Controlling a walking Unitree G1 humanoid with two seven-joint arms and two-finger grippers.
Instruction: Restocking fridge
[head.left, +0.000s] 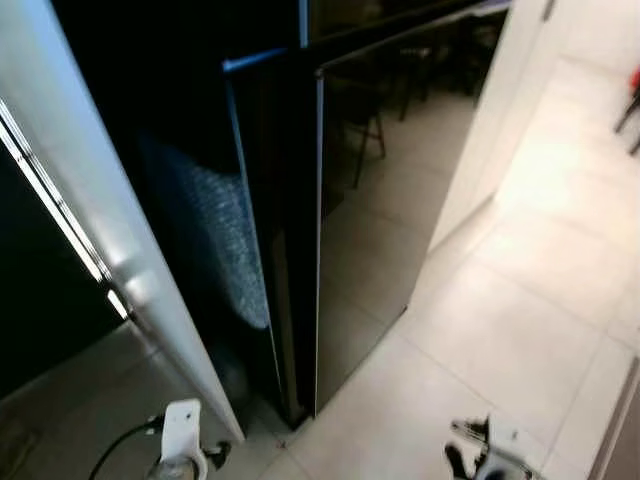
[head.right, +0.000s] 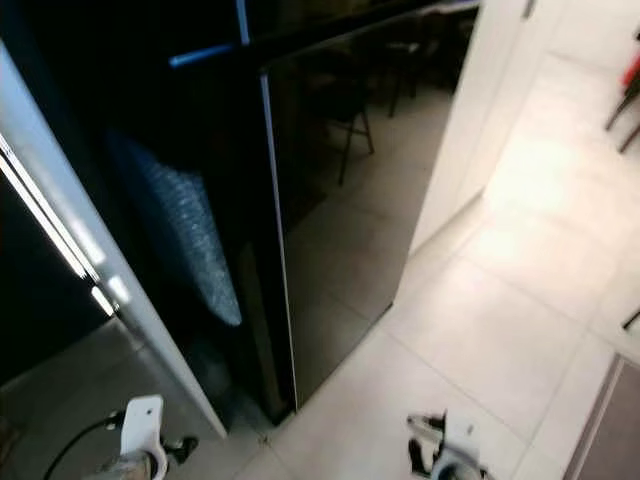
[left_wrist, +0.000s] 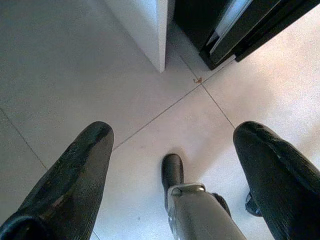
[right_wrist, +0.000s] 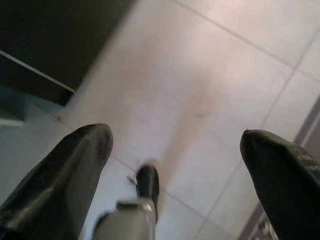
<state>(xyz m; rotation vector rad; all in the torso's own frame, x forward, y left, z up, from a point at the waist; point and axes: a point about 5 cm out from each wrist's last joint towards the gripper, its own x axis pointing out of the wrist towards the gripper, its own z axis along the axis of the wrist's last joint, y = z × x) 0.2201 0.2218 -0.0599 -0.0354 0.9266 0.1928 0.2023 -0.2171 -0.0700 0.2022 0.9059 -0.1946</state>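
The tall glossy black fridge (head.left: 370, 230) fills the centre of the head views, its front panel mirroring chairs; whether a door stands ajar at its left edge is unclear. No groceries are visible, so progress cannot be judged. Both arms hang low over the pale tiled floor (head.left: 520, 330), the left gripper (left_wrist: 170, 165) and right gripper (right_wrist: 175, 165) spread wide, holding nothing.

Pale tiled floor (head.left: 500, 340) (glossy) carries the black fridge (head.left: 370, 200).
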